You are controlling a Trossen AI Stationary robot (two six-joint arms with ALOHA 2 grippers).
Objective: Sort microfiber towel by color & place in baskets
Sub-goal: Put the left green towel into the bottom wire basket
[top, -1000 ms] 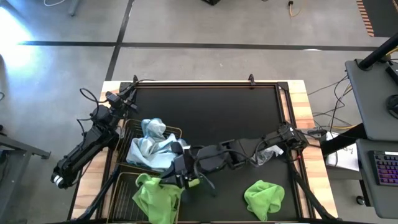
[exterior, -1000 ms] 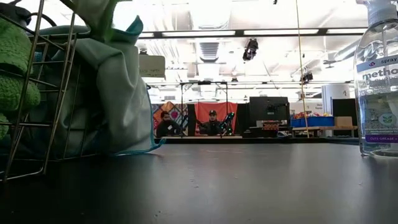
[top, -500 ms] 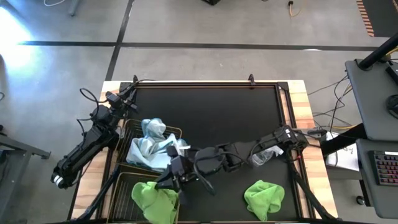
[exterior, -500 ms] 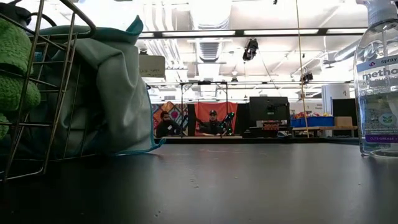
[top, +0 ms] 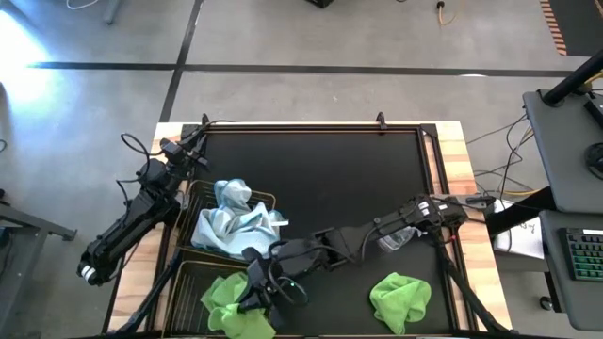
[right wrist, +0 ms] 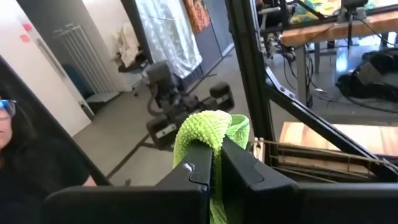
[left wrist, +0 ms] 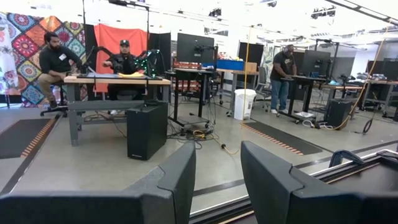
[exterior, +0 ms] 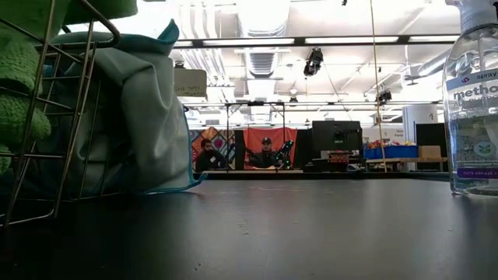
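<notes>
Nearest to us, in the right wrist view, our right pincer has its two dark fingers pressed together on a fold of a lime green towel, which bunches up between and above them. We hold it by a pinch of cloth so the rest can hang free and drop cleanly.

From above, the same right pincer reaches across the table and hangs over the nearer basket, the one just below it that already takes green cloth. We judge the carry is at its end and the release is the step in hand; opening too early, off to the side of the rim, could leave the towel draped on the wire.

Just beyond the pincer, the second basket holds the pale blue-white towels, piled high enough to spill over its side. That keeps the colours apart, as the task asks.

Well apart from the pincer, back toward the arm's own base, one more green towel lies loose on the dark table, waiting its turn, with the clear spray bottle near it, not ours to sort.

Farthest off, our left pincer waits past the blue basket at the table's edge, fingers standing apart and holding nothing, pointed out into the room.
</notes>
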